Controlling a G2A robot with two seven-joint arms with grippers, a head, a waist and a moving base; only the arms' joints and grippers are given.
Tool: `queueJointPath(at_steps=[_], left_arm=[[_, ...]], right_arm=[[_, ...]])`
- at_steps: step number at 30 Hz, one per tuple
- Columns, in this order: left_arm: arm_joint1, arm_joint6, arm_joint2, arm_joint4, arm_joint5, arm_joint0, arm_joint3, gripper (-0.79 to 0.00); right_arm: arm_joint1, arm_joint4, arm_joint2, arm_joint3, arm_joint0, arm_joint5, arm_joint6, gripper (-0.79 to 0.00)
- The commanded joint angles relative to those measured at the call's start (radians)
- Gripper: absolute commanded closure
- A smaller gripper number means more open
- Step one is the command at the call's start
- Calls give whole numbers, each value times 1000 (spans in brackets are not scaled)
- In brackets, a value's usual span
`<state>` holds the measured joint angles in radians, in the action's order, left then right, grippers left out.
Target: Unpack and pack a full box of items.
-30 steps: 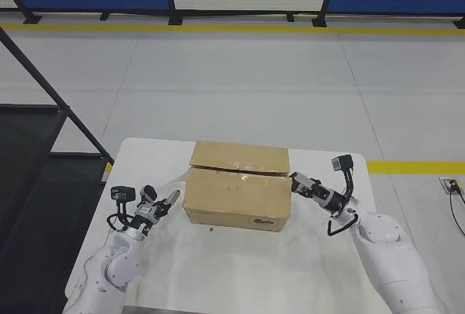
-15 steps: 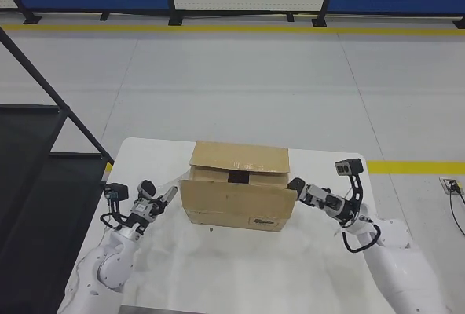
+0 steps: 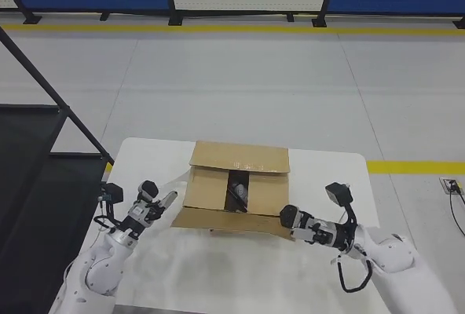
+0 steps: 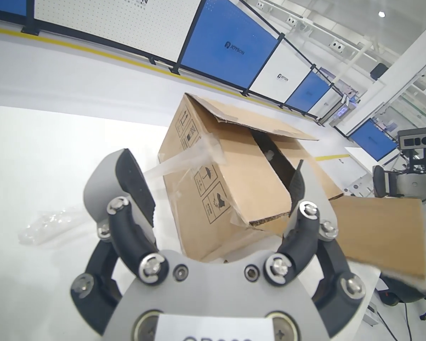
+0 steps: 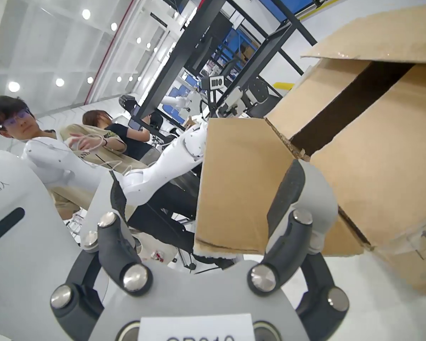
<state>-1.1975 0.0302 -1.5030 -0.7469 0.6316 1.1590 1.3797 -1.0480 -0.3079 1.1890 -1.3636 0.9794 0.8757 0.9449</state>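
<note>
A brown cardboard box (image 3: pixel 236 177) stands at the middle of the white table (image 3: pixel 217 275). Its front flap (image 3: pixel 232 221) is folded down toward the table's front edge, and the back flap still lies over the top. A dark opening (image 3: pixel 239 193) shows some contents that I cannot identify. My right gripper (image 3: pixel 289 218) is at the flap's right corner, open, with the flap (image 5: pixel 241 186) between its spread fingers. My left gripper (image 4: pixel 213 186) is open and holds nothing, a little off the box's left side (image 4: pixel 213 164). A strip of clear tape (image 4: pixel 184 161) hangs from that side.
Crumpled clear film (image 4: pixel 39 223) lies on the table beside the left gripper. A black frame (image 3: pixel 28 196) stands along the table's left edge. Bare table lies in front of the lowered flap and to the right of the box.
The front flap has swung from shut on top of the box down toward the table's front. My right gripper came forward and inward with it. The left arm rose a little and shifted slightly sideways.
</note>
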Motion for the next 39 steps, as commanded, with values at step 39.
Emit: queueJointPath(at_steps=[39], left_arm=[[48, 155, -10, -219, 86, 56, 53, -785]], right_arm=[[112, -412, -186, 118, -117, -145, -109, -785]])
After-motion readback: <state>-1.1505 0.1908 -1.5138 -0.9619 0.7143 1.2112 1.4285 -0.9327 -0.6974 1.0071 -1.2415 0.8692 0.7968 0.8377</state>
